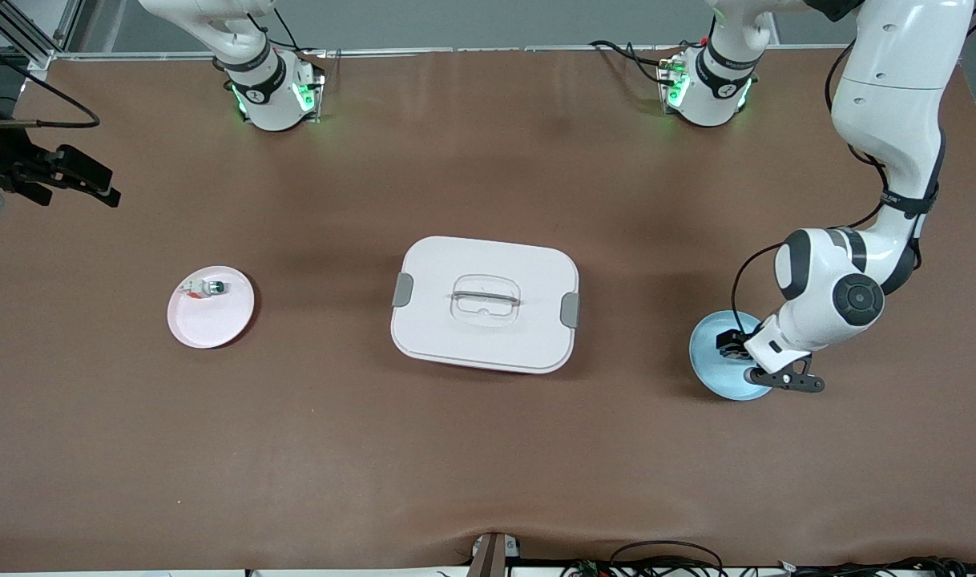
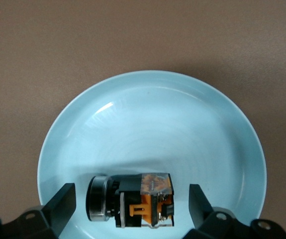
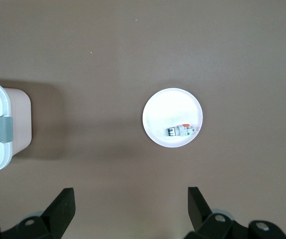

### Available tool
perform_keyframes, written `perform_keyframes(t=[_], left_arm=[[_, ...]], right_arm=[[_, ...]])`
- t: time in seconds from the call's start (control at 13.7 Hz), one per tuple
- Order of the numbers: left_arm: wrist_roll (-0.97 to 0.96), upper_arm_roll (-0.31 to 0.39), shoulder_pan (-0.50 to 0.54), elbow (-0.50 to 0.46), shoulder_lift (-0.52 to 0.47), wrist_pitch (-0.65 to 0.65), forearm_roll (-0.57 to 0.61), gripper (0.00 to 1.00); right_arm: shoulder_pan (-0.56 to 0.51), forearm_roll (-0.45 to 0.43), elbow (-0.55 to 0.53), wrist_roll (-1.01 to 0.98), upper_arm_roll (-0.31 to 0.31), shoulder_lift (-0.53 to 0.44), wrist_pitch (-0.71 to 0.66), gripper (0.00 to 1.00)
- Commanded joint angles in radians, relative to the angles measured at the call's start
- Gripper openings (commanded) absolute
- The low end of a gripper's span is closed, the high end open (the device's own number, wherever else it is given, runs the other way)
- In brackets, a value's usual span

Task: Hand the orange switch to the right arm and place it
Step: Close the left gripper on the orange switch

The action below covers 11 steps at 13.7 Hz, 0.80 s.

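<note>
Black fingers of the left gripper [image 2: 131,206] stand wide apart over the pale blue plate [image 2: 152,124], one on each side of the orange switch [image 2: 131,200] with clear plate showing between each pad and the switch, so nothing is gripped. In the front view this gripper [image 1: 746,353] hangs low over that plate [image 1: 708,365] at the left arm's end of the table, and the switch [image 1: 727,341] shows as a small dark block on the plate beside the wrist.

There is one orange switch. It lies on its side on the blue plate, close to the plate's middle, its long axis running across the gap from finger to finger. Its round black end points toward one finger, and its blocky end with the orange and clear parts points toward the other.

The right gripper [image 1: 83,178] waits at the right arm's end of the table, its fingers [image 3: 63,206] spread wide and empty, a thin cable with a brass-coloured plug [image 1: 11,123] at its wrist.

There are two plates: the blue one and a pink plate [image 1: 211,316] toward the right arm's end. On the pink plate lies one small white, green and red piece [image 1: 203,288]. Between the plates sits one white lidded box [image 1: 485,304] with grey latches and a handle in its lid, well apart from both. All rest on the brown table [image 1: 488,465].
</note>
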Motion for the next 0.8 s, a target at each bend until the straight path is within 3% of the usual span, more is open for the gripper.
perform_keyframes(t=[0.0, 0.36, 0.51, 0.73], left_arm=[[0.015, -0.001, 0.007, -0.017, -0.001, 0.030, 0.017, 1.00], [0.013, -0.001, 0.007, -0.018, 0.013, 0.050, 0.017, 1.00], [0.013, -0.001, 0.007, -0.018, 0.013, 0.052, 0.017, 0.61], [0.007, -0.001, 0.007, -0.017, 0.012, 0.050, 0.017, 0.34]], right_arm=[[-0.021, 0.005, -0.001, 0.005, 0.014, -0.013, -0.005, 1.00], [-0.021, 0.005, -0.001, 0.003, 0.014, -0.012, -0.005, 1.00], [-0.022, 0.005, -0.004, 0.003, 0.014, -0.012, -0.007, 1.00], [-0.035, 0.005, -0.004, 0.000, 0.014, -0.012, -0.008, 1.00]])
